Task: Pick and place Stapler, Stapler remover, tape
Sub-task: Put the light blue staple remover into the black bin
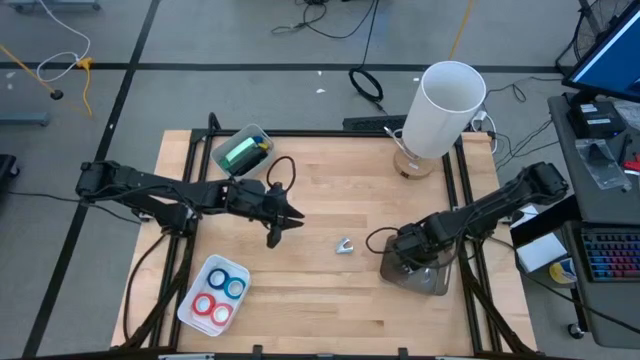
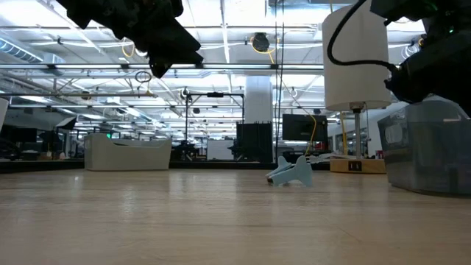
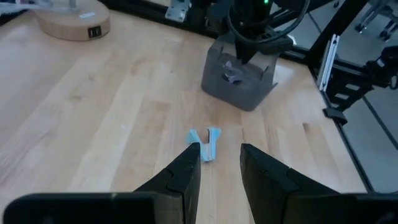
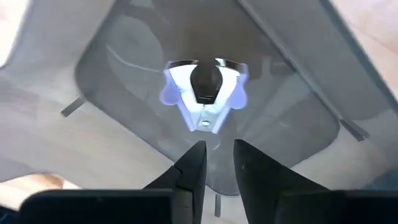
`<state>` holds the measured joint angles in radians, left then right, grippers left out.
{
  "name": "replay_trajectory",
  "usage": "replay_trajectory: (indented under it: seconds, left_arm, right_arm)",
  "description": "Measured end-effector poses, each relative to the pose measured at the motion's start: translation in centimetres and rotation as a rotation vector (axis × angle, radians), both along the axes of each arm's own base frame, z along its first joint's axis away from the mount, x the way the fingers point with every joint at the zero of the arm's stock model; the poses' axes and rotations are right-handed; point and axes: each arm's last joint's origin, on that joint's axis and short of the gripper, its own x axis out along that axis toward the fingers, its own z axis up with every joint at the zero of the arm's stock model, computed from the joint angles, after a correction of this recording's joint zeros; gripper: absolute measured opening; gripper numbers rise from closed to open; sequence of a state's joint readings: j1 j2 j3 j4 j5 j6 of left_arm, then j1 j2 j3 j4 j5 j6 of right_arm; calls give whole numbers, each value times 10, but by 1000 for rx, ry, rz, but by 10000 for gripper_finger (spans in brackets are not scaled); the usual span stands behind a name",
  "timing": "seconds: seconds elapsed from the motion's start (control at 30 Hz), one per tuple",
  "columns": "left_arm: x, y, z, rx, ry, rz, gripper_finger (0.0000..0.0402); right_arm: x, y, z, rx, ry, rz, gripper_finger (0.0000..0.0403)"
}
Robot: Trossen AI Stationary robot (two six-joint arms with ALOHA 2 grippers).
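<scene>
Two staple removers we see: one pale blue [image 1: 345, 245] on the wood bench [image 1: 330, 190], one [image 4: 205, 93] in a translucent bin [image 1: 415, 275] under the right pincer [image 4: 214, 162], fingers slightly apart. Left pincer [image 3: 217, 168] apart, empty. Tape rolls [image 1: 220, 295] in a tray [image 1: 190, 300].

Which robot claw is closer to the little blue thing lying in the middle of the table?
The left claw. It hangs above the table, just left of the blue staple remover, aimed at it. The right claw is farther off, over the clear bin.
</scene>
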<state>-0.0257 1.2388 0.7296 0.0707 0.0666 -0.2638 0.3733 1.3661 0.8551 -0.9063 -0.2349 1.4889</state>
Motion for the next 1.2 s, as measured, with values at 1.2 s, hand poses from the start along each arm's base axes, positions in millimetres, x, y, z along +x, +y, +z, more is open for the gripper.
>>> replay_trajectory:
  seconds: [1.2]
  left_arm:
    - [155,7,-41,-8,336,-108,114]
  right_arm:
    - [-50,-14,110,-764,-1048,147,47]
